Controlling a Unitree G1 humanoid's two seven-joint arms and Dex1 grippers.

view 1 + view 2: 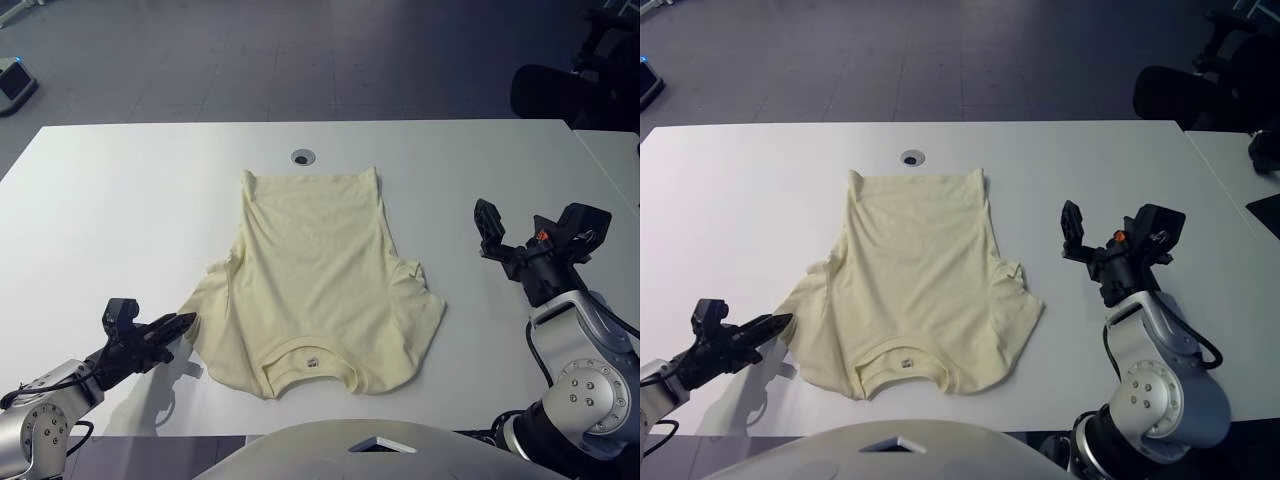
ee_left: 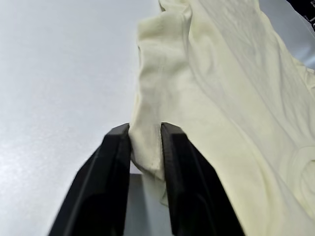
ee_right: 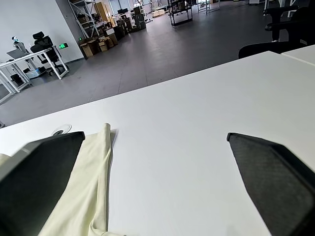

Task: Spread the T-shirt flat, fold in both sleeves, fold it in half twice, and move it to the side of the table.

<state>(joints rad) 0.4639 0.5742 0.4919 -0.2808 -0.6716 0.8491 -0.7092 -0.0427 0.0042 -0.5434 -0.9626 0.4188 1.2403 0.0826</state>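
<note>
The soft, pale yellow T-shirt (image 1: 315, 290) lies wrinkled in the middle of the smooth white surface (image 1: 110, 200), collar near. The left tool (image 2: 145, 140) pinches its left sleeve. The right tool (image 1: 536, 232) hovers spread on its right.

The 2 black fingers (image 3: 39, 177) of the right gripper (image 3: 155, 142) are held wide apart above the white table (image 3: 197, 98), and the pale yellow T-shirt (image 3: 86, 191) is seen lying flat beside 1 finger.

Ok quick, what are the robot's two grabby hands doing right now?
Left gripper: jaws shut on the T-shirt, pinching its near left edge.
Right gripper: jaws open, holding nothing.
</note>
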